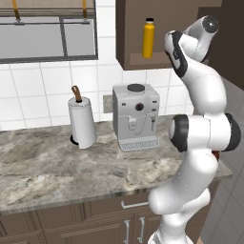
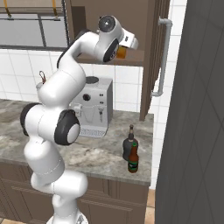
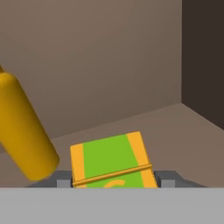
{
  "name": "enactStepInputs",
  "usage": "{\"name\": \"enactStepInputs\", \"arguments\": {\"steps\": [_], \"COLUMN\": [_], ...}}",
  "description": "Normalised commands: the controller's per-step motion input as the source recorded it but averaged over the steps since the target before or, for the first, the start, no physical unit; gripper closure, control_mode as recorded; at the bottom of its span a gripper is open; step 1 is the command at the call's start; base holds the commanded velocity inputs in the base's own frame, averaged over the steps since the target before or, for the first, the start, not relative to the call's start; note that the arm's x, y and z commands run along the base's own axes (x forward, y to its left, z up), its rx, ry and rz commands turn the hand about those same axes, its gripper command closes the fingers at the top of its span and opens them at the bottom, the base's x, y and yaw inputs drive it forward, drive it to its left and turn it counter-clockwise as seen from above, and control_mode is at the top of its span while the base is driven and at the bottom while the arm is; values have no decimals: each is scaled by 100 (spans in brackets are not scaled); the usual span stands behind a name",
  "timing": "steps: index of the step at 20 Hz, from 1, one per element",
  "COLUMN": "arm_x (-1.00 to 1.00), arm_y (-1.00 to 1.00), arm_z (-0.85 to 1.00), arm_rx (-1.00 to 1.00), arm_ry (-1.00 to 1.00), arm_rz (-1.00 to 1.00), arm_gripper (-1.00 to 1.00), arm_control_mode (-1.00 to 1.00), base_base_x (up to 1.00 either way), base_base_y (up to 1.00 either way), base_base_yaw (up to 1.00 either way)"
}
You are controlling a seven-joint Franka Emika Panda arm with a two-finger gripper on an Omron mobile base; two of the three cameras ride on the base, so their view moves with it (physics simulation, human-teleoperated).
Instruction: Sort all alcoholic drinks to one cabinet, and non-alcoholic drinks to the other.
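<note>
My gripper [image 3: 114, 180] reaches into the open wall cabinet [image 1: 131, 28] and is shut on the orange juice carton [image 3: 111, 159], whose green and orange top sits between the fingertips [image 3: 168, 178] just over the inner shelf [image 3: 175, 127]. From the right base, the carton [image 2: 121, 53] peeks out beside the hand. The tall yellow-orange bottle [image 1: 148, 40] stands on the same shelf, at the left of the carton in the hand view [image 3: 24, 131]. On the counter's right end stand the squat black bottle [image 2: 128, 146] and the brown beer bottle [image 2: 133, 159], touching or nearly so.
A grey coffee machine [image 1: 136, 116] and a paper towel roll [image 1: 82, 121] stand on the marble counter [image 1: 57, 167] below the cabinet. The open cabinet door with its grey tubular handle [image 2: 162, 57] hangs right of the arm. A tall dark panel [image 2: 192, 109] bounds the right side.
</note>
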Motion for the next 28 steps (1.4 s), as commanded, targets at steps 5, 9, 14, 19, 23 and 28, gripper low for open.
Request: {"name": "enactStepInputs", "arguments": {"steps": [5, 9, 14, 19, 23, 28], "arm_x": [14, 16, 16, 17, 12, 7], "arm_y": [0, 0, 0, 0, 0, 0], "arm_z": [-4, -3, -2, -3, -4, -5], "arm_rx": [0, 0, 0, 1, 2, 1], "arm_ry": [0, 0, 0, 0, 0, 0], "arm_rz": [0, 0, 0, 0, 0, 0], "arm_gripper": [100, 100, 100, 100, 100, 100], "arm_control_mode": [-100, -100, -100, -100, -100, -100], "base_base_x": [0, 0, 0, 0, 0, 0], "base_base_y": [0, 0, 0, 0, 0, 0], "base_base_yaw": [0, 0, 0, 0, 0, 0]}}
